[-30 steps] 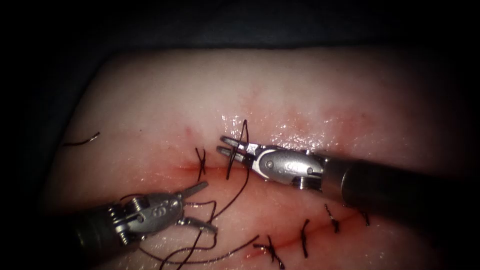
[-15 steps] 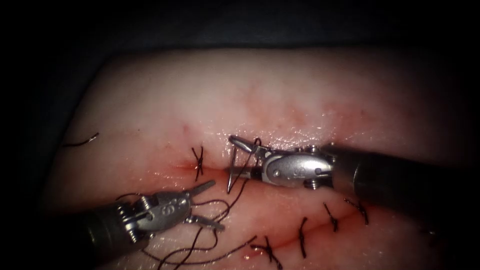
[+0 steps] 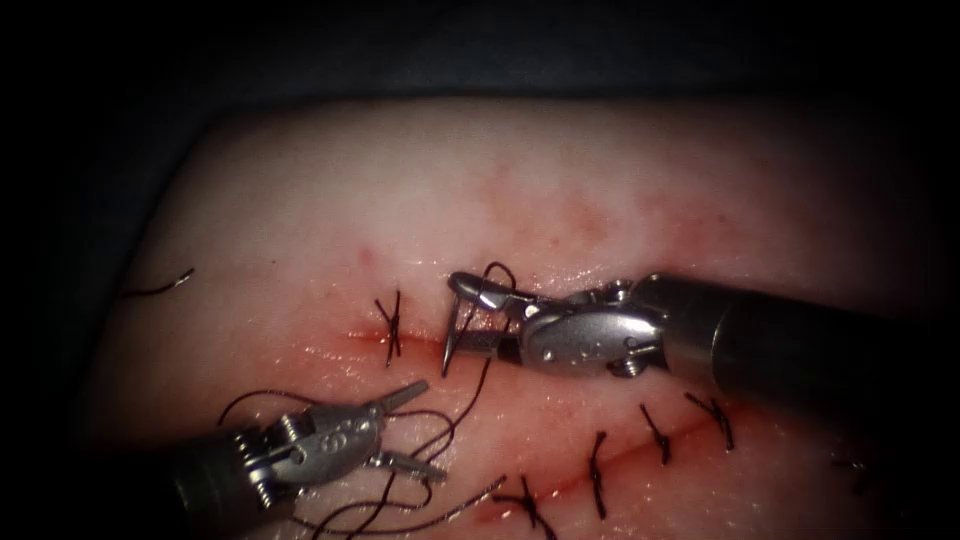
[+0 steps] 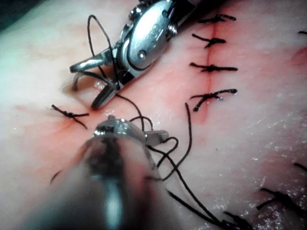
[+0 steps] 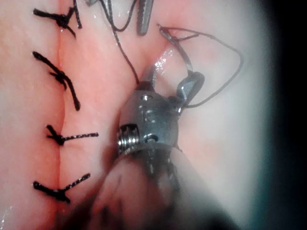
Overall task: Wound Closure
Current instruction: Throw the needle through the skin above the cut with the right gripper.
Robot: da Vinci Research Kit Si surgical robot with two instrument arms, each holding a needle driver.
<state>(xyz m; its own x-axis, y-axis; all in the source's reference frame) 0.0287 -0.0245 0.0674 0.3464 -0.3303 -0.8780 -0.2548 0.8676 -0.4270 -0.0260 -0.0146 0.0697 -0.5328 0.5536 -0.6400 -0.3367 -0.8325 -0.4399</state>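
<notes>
My right tool (image 3: 453,322) comes in from the right and stands over the cut (image 3: 350,335) in the tissue (image 3: 560,190). Its jaws are wide open, one above the cut and one below. A strand of dark thread (image 3: 480,385) runs up between them and loops over the upper jaw; nothing is gripped. In the left wrist view the right tool (image 4: 84,87) shows the same open jaws with thread draped across. My left tool (image 3: 431,427) lies lower left of the cut, open, with loose thread coils around its jaws but none pinched. The left tool (image 4: 134,132) is close to those coils.
One tied stitch (image 3: 390,325) sits on the cut just left of the right tool. Several tied stitches (image 3: 597,460) run along a second line at lower right. A short cut end of thread (image 3: 160,283) lies at far left. Red fluid wets the tissue around the cut.
The right tool's jaws went from nearly closed across the thread to wide open, and the tool rolled and shifted slightly down. The left tool drifted a little lower.
</notes>
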